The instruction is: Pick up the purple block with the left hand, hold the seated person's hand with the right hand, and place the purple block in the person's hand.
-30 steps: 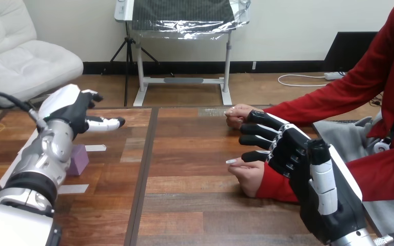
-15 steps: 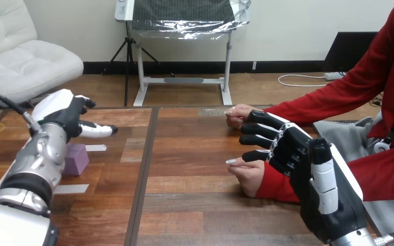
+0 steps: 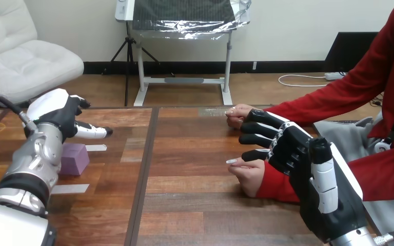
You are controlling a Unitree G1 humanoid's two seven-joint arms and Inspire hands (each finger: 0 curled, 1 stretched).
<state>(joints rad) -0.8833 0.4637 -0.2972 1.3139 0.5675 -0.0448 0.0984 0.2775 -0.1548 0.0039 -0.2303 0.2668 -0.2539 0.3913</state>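
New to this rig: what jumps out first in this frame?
The robot's right hand looms at lower right, fingers spread above the person's near hand; contact unclear. At left, the left hand hovers open near the purple block, which sits on the wooden table.

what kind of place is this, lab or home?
Likely a lab-style handover test bench: a wooden table with white tape markers, one purple block beside them, and the person's nearer hand resting on it.
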